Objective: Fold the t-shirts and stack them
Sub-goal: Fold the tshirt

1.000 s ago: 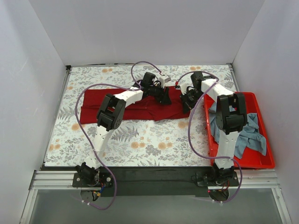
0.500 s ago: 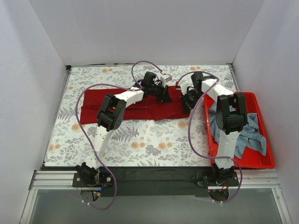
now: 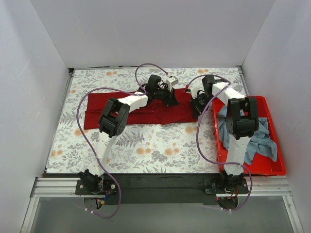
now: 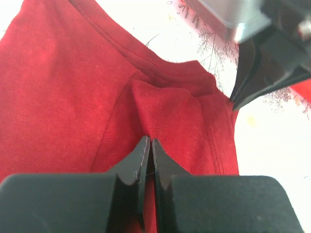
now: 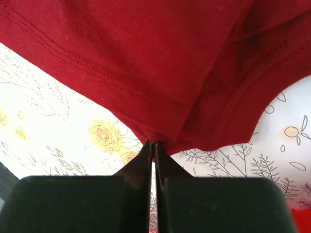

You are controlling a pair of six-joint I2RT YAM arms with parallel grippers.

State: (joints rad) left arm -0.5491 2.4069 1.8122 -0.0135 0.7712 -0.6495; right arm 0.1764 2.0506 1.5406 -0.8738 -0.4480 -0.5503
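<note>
The dark red t-shirt (image 3: 126, 108) lies across the far middle of the flowered table, folded into a long band. My left gripper (image 3: 171, 99) is shut on a fold of it near its far right edge; the wrist view shows the red cloth (image 4: 73, 87) pinched between the closed jaws. My right gripper (image 3: 198, 106) is shut on the shirt's right hem (image 5: 146, 63), by the bin's corner. The grey-blue t-shirt (image 3: 260, 141) lies crumpled in the red bin (image 3: 277, 170) at the right.
The red plastic bin stands along the table's right side, close to the right arm. White walls enclose the table on three sides. Purple cables loop over both arms. The flowered table cover (image 3: 146, 150) shows in front of the shirt.
Both grippers have shifted slightly, the left one closing on and the right one still holding the red shirt's right end. The shirt's right edge has moved a little with them.
</note>
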